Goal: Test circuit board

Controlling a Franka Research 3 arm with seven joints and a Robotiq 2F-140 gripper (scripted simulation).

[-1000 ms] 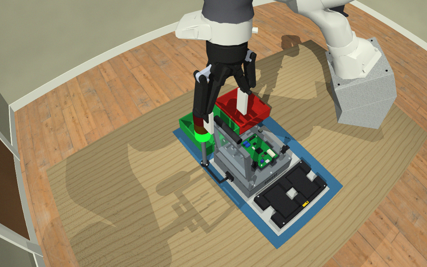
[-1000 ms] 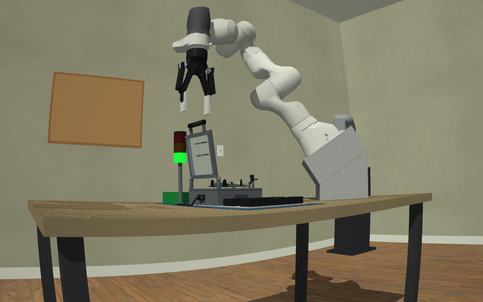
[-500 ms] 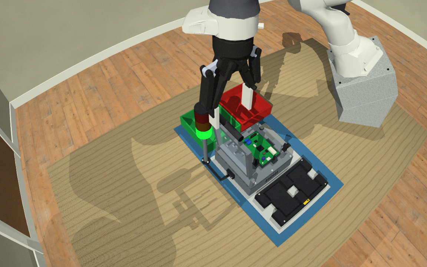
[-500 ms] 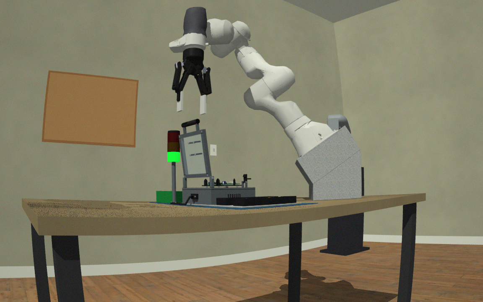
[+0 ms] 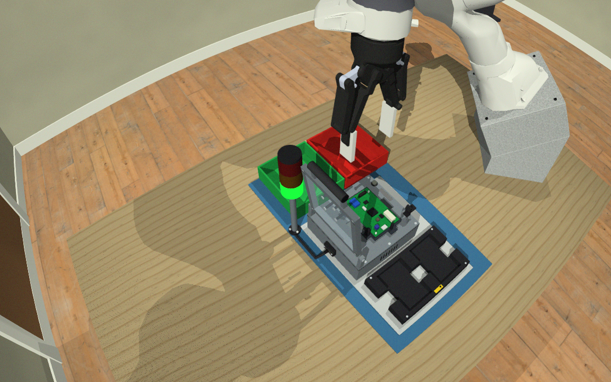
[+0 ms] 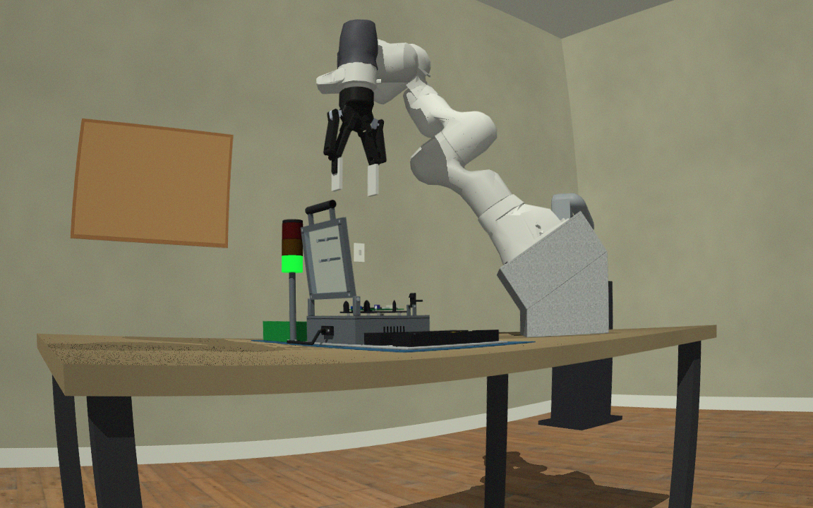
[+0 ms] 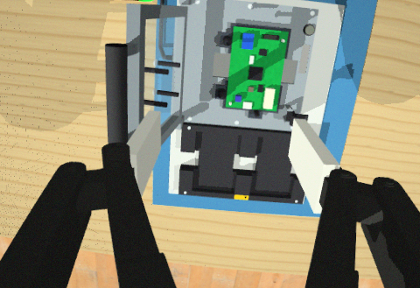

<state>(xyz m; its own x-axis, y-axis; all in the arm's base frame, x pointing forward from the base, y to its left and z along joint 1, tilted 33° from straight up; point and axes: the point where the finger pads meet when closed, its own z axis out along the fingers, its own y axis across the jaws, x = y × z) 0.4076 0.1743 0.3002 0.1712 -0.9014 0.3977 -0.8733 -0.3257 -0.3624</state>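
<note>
The green circuit board (image 5: pixel 373 210) lies face up on the plate of the grey tester (image 5: pixel 362 227); it also shows in the wrist view (image 7: pixel 257 67), its white connector end toward the black tray. The tester's lid (image 6: pixel 328 259) (image 5: pixel 326 181) stands open and upright, with its black handle on top. The signal tower (image 5: pixel 290 179) beside the tester shows green (image 6: pixel 291 262). My gripper (image 6: pixel 353 184) is open and empty, high in the air above the tester.
The black tray (image 5: pixel 416 275) lies empty in front of the tester on a blue mat (image 5: pixel 445 304). The latch hook (image 5: pixel 409 209) stands on the tester's edge away from the hinge. The robot's grey base (image 5: pixel 518 128) stands at the table's back right.
</note>
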